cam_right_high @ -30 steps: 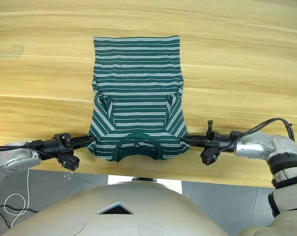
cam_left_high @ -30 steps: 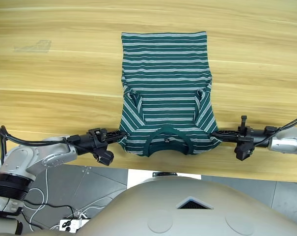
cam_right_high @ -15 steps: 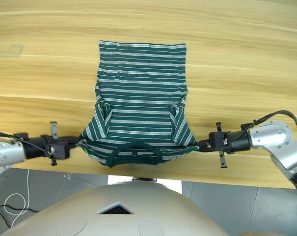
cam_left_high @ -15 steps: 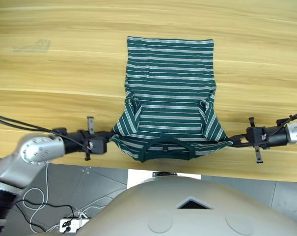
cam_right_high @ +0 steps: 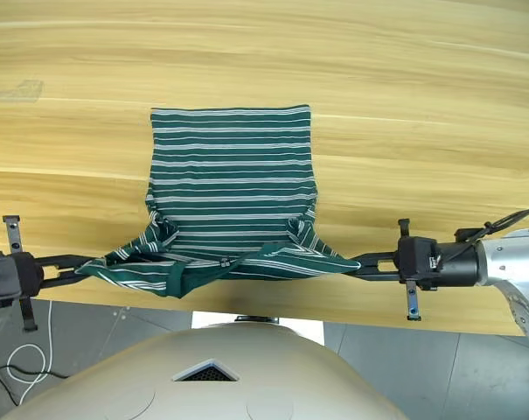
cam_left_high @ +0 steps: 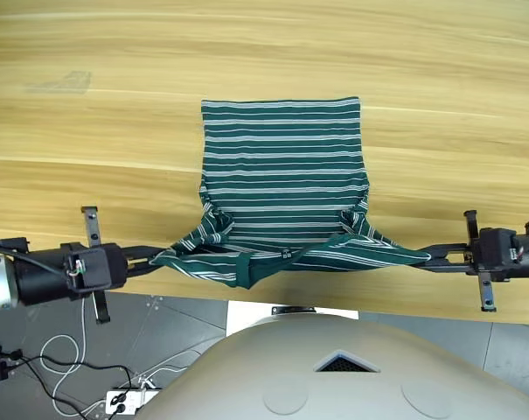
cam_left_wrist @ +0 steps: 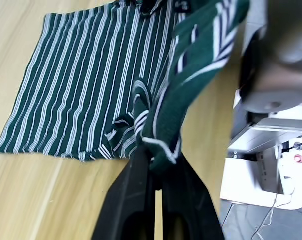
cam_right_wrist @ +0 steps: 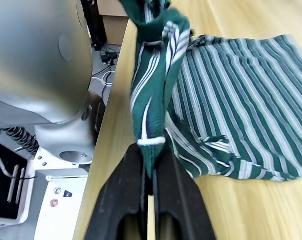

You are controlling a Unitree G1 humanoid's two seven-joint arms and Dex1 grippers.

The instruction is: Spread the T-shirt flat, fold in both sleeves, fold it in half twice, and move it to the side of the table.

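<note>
Lying on the wooden table (cam_left_high: 89, 131), the green striped T-shirt (cam_left_high: 286, 166) is spread flat at its far end, with both sleeves folded in. Its near collar end is held raised and pulled taut along the near table edge. The left shoulder corner is clamped between the fingers of the left gripper (cam_left_high: 155, 257), and the right shoulder corner is clamped by the right gripper (cam_left_high: 432, 255), well apart from it.
</note>
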